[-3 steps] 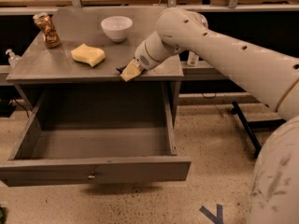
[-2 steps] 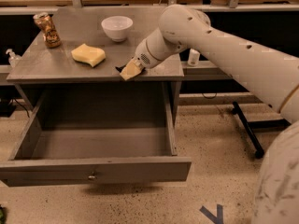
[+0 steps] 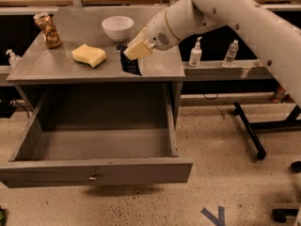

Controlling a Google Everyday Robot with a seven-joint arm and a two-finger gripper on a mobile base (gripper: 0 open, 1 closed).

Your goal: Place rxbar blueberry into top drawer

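- The drawer [image 3: 141, 169] stands pulled open with nothing visible inside, so that part is done.
- The bar [image 3: 131, 66] is not yet in it. It hangs from the gripper above the front part of the table [image 3: 47, 67], right of the sponge [image 3: 89, 55].
- The gripper [image 3: 137, 50] is at the bar's upper end, touching it.
- The gripper is clamped on the bar.
- Left to do, as I judge: carry the bar forward over the drawer, and release it.
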